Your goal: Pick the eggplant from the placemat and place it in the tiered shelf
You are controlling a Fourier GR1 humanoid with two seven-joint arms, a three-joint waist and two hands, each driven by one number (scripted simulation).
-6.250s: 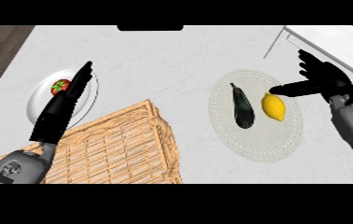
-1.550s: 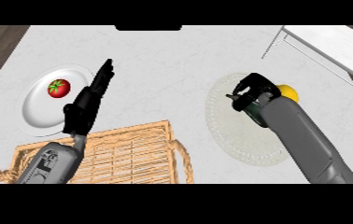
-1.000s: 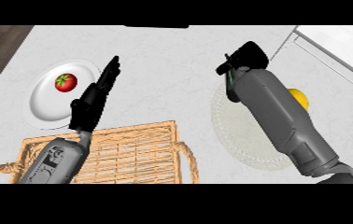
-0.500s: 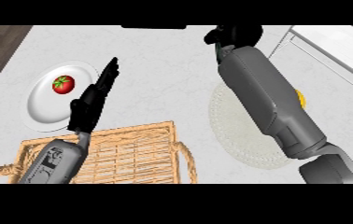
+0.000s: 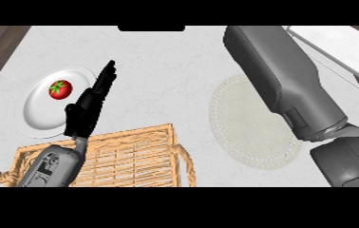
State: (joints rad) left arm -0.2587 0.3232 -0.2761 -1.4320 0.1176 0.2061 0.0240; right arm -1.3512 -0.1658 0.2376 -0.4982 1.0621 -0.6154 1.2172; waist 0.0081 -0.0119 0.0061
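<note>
Left hand point(image 5: 89, 103) rests with fingers straight beside a white plate point(image 5: 38, 118) holding a tomato point(image 5: 60, 88), near the counter's left edge. Right forearm point(image 5: 280, 80) crosses the bare placemat point(image 5: 245, 127) toward the far edge; right hand and eggplant out of view. Wicker basket point(image 5: 133, 158) sits at the near edge.

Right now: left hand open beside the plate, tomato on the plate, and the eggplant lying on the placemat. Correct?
Not quite. The head view shows no eggplant on the placemat; its visible part is bare, and the right forearm crosses over it. The rest holds: the left hand is open beside the plate, and the tomato sits on that plate.
</note>
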